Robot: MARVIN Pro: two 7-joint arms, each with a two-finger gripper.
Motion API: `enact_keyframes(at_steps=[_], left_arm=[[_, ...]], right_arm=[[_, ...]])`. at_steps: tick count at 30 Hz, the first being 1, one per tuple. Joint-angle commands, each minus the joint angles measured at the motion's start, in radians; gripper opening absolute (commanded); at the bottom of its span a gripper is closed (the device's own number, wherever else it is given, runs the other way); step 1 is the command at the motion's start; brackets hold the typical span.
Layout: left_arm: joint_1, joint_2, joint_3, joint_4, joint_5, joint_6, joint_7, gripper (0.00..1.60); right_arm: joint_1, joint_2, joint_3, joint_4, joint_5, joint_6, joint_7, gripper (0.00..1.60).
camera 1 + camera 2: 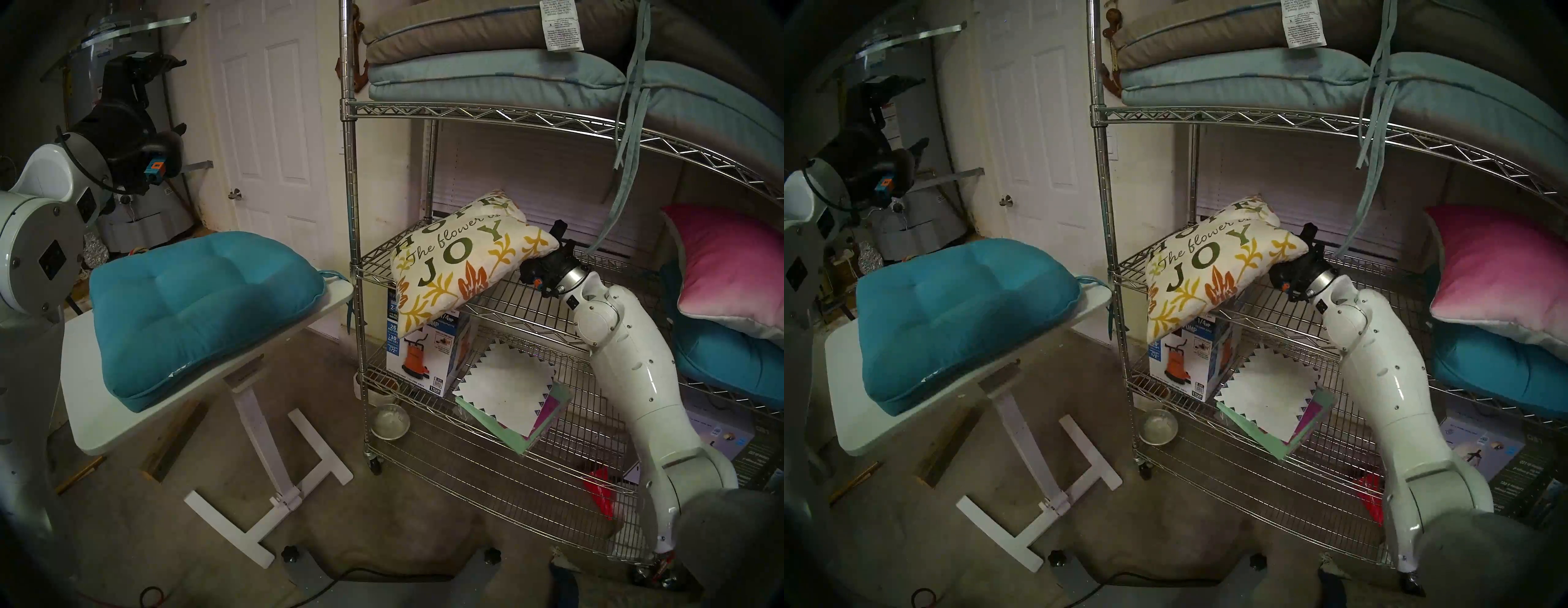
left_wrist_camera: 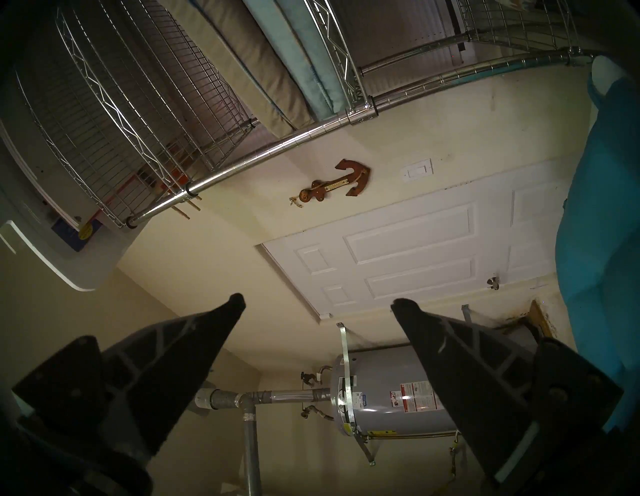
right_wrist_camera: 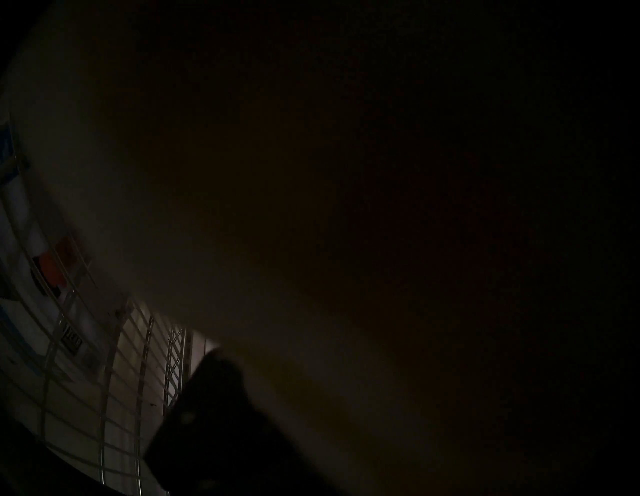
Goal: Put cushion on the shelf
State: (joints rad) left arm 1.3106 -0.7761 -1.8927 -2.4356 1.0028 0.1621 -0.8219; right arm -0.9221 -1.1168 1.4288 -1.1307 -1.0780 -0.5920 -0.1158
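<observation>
Judging the placing step nearly done, we had our right gripper [image 1: 541, 250] clamped on a corner of the cream flowered "JOY" cushion [image 1: 462, 263] lying tilted over the chrome wire shelf's [image 1: 522, 305] middle tier, left gripper [image 2: 317, 303] wide and empty, with release next.

The middle tier of the shelf [image 1: 530, 305] is bare wire between the cushion [image 1: 462, 259] at its left end and the pink pillow [image 1: 729, 271] at its right, and the right arm [image 1: 628, 361] reaches into that gap from the front. The tier above [image 1: 509, 114] caps the opening, and blue ties [image 1: 628, 140] hang from it into the space just beyond the right gripper [image 1: 547, 250]. The front-left pole [image 1: 352, 212] bounds the left side. Below, a pump box [image 1: 424, 352] and papers [image 1: 509, 390] fill much of the lower tier. Left of the shelf, a teal cushion [image 1: 199, 310] covers the white table [image 1: 127, 424]; the left gripper [image 2: 317, 303] points at open wall with nothing between its fingers.
</observation>
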Motion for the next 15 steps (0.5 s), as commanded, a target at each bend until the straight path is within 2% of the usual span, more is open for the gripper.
enact_keyframes(at_steps=[1,2,5,6,15], left_arm=[[-0.006,0.001,-0.005,-0.008,-0.002,-0.003,0.004,1.6],[-0.006,0.001,-0.005,-0.008,-0.002,-0.003,0.005,1.6],[-0.007,0.001,-0.005,-0.008,-0.002,-0.003,0.005,1.6],[-0.007,0.001,-0.004,-0.008,-0.002,-0.003,0.005,1.6],[-0.008,0.001,-0.004,-0.008,-0.002,-0.003,0.005,1.6]], right_arm=[[0.116,-0.061,-0.019,0.11,-0.029,0.008,-0.014,0.0],[0.168,-0.066,-0.039,0.181,-0.038,-0.001,-0.02,0.0],[0.154,-0.077,-0.019,0.174,-0.046,0.019,-0.02,0.0],[0.181,-0.08,-0.027,0.209,-0.051,0.013,-0.025,0.0],[0.263,-0.093,-0.017,0.308,-0.09,0.024,-0.044,0.0]])
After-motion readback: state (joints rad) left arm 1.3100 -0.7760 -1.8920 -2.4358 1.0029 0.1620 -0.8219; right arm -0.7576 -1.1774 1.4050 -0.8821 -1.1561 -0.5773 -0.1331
